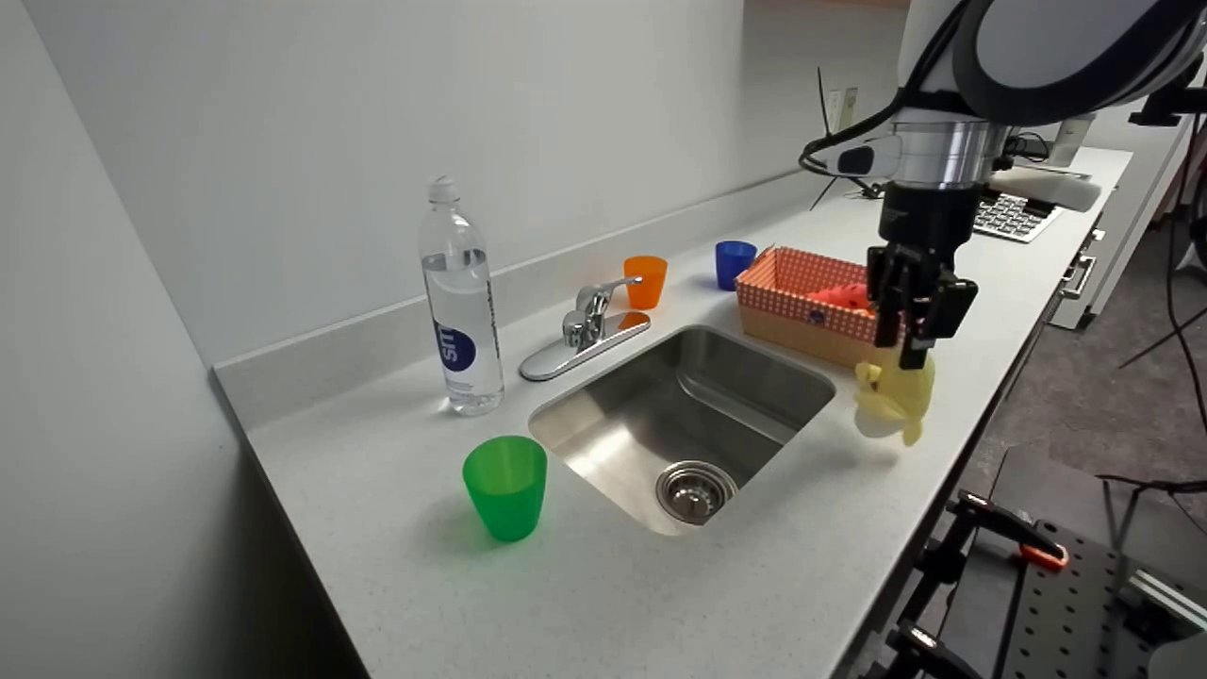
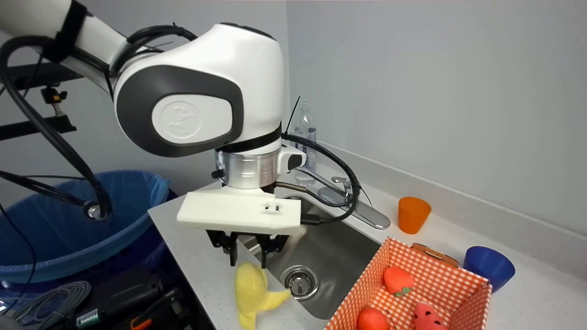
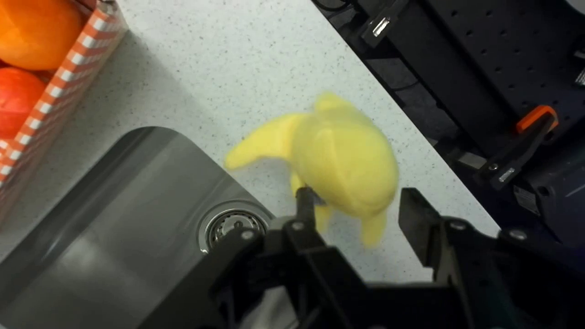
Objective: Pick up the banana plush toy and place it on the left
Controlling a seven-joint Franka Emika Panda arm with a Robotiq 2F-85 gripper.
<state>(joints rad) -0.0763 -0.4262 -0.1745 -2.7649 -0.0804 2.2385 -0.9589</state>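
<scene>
The fingers point(image 3: 417, 224) are well apart, seemingly empty. I guess that lets the banana plush toy point(image 3: 345, 164) just below drop.

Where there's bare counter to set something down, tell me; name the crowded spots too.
Free: the counter between green cup, sink and outer edge. Crowded: around the checked box, blue cup beside it; beside the sink, with the banana plush toy at the parted jaws.
</scene>
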